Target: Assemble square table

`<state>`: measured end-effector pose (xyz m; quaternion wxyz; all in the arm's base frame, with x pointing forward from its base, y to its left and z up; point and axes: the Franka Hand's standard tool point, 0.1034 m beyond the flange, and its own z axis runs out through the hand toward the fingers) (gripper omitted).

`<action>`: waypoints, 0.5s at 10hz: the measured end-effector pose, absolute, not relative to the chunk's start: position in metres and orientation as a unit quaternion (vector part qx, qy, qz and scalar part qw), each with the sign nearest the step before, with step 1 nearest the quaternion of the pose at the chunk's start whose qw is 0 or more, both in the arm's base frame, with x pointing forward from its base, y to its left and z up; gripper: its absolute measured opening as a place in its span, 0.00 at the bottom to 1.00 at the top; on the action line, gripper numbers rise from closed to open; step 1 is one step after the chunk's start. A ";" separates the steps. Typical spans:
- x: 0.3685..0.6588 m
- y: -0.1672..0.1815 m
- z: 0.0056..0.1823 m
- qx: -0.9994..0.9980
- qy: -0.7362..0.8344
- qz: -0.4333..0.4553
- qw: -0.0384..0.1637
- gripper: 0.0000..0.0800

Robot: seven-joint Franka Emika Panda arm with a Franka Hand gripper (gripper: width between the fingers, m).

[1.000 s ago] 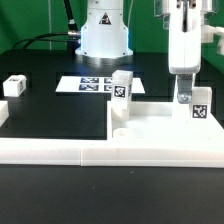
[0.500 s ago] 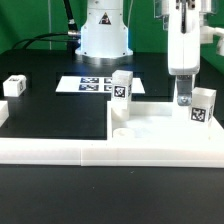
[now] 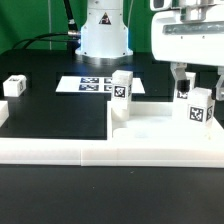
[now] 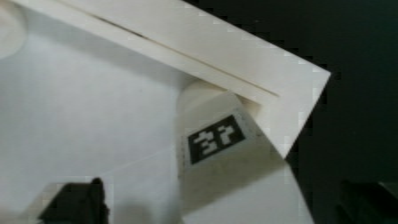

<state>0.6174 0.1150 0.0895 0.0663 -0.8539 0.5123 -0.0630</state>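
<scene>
The white square tabletop (image 3: 155, 127) lies at the exterior view's right, rim up. One tagged white leg (image 3: 122, 90) stands upright at its far left corner. A second tagged leg (image 3: 201, 107) stands at its far right corner. My gripper (image 3: 200, 93) hangs over a third leg, nearer on the right, open, with one finger on each side of it. In the wrist view the leg (image 4: 228, 150) sits in the tabletop's corner (image 4: 107, 110), and the dark fingertips (image 4: 80, 203) stand apart from it around my gripper's middle (image 4: 222, 208). A fourth leg (image 3: 14, 86) lies loose at the far left.
The marker board (image 3: 92, 84) lies flat behind the tabletop, in front of the robot base (image 3: 105, 35). A long white border rail (image 3: 90, 152) runs along the front. Black cables lie at the back left.
My gripper has turned well under a quarter turn around its vertical axis and now shows its broad side, fingers straddling the nearer right leg. That leg has turned a little; the other legs and the tabletop have stayed put.
</scene>
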 end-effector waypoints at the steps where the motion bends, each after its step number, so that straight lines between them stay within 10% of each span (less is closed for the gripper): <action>1: 0.617 0.115 0.089 -0.868 0.488 -0.065 0.064 0.81; 5: 0.629 0.099 0.074 -0.930 0.351 -0.090 0.057 0.81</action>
